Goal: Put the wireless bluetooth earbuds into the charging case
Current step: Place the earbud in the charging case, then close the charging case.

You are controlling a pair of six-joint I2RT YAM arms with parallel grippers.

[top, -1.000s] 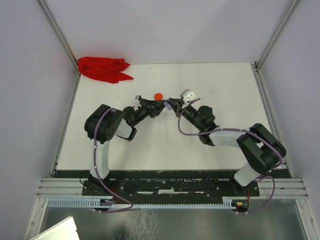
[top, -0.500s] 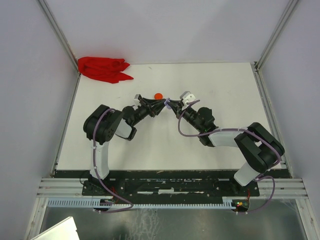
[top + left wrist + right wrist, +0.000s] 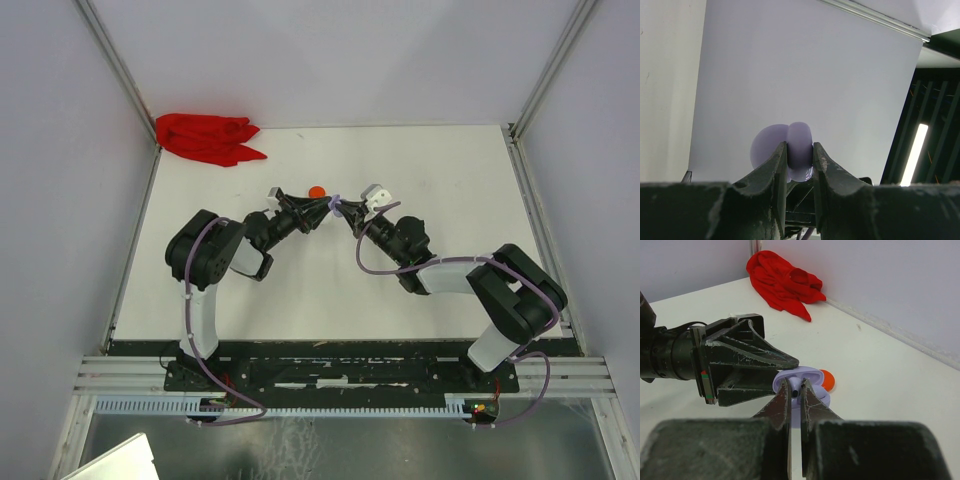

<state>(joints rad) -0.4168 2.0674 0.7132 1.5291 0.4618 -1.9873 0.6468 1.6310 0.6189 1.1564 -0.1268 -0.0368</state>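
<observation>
The top camera looks down on the desk point(image 3: 450, 180), arm bases point(image 3: 190, 372) at 6 o'clock. The left wrist camera peers closely past the left fingers point(image 3: 777, 172) at a wall point(image 3: 790, 70), the right past the right fingers point(image 3: 783, 407) toward 10 o'clock. All 3 share the purple case point(image 3: 800, 145).

Your left gripper point(image 3: 322, 207), clamped on the purple charging case point(image 3: 799, 145), meets the closed right gripper point(image 3: 795, 384) tip to tip at mid-table point(image 3: 450, 180), with no gap between. An orange disc point(image 3: 826, 379) sits just behind the case, and a red cloth point(image 3: 207, 137) fills the far-left corner. The table's right side lies open to you.
</observation>
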